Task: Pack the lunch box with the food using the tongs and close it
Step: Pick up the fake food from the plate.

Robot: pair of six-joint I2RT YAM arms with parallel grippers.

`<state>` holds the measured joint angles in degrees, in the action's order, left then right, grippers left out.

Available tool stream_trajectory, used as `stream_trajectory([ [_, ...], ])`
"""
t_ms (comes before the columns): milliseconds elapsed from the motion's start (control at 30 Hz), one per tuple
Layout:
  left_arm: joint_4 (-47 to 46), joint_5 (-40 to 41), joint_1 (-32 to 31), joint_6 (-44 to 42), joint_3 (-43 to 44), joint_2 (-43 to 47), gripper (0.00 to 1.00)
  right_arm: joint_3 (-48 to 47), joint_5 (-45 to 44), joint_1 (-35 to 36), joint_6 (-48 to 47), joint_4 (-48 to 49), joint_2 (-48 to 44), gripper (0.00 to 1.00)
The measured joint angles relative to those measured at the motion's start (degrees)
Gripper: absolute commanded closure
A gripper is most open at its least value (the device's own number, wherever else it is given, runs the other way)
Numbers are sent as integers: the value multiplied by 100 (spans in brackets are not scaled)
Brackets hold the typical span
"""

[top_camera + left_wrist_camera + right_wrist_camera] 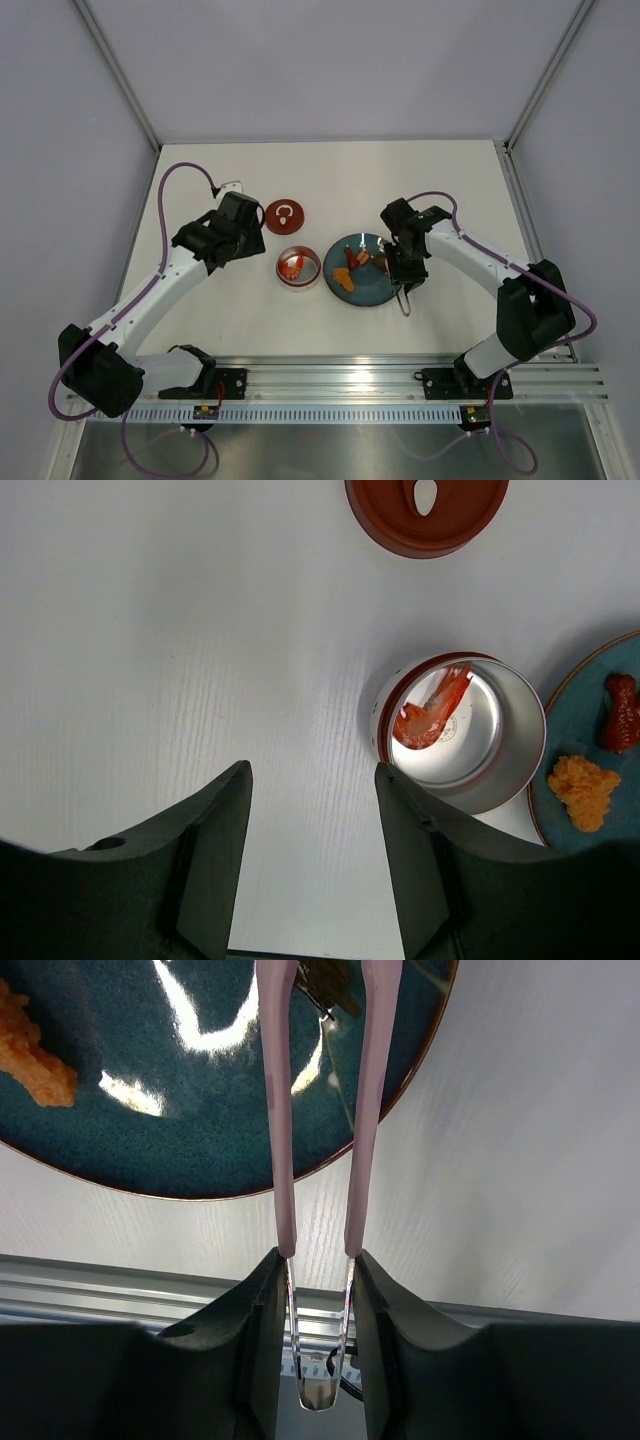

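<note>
Since the tongs [283, 1130] are what has to move the food, the right gripper [318, 1256] has them by the springy loop end, just off the near edge of the plate [200, 1110], with both pink arms reaching in over it toward a dark brown piece [335, 985]. Those jaws are clamped on the tongs and squeeze the two arms fairly close, but the tips run out of frame, so I can't tell if they've actually got the piece. Just left of the plate the lunch box [515, 735] sits open on the desk [440, 190] with one red shrimp [430, 710] inside, a short hop for each piece. Its lid [427, 515] lies beyond the box, further from the plate, parked out of the way until the end, I'd guess. An orange piece [585, 790] and a red one [620, 715] wait on the plate's box side. Meanwhile the left gripper [312, 770] hangs over bare desk on the far side of the box from the plate, jaws apart, holding and touching nothing, probably there for the lid.
</note>
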<state>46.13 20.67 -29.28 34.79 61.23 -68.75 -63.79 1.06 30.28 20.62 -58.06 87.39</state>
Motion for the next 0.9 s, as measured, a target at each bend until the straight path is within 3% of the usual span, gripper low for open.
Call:
stream_trajectory([
  [900,-114,-63,0,-4,0,-11,44,173,778,52,2,345,282,65],
])
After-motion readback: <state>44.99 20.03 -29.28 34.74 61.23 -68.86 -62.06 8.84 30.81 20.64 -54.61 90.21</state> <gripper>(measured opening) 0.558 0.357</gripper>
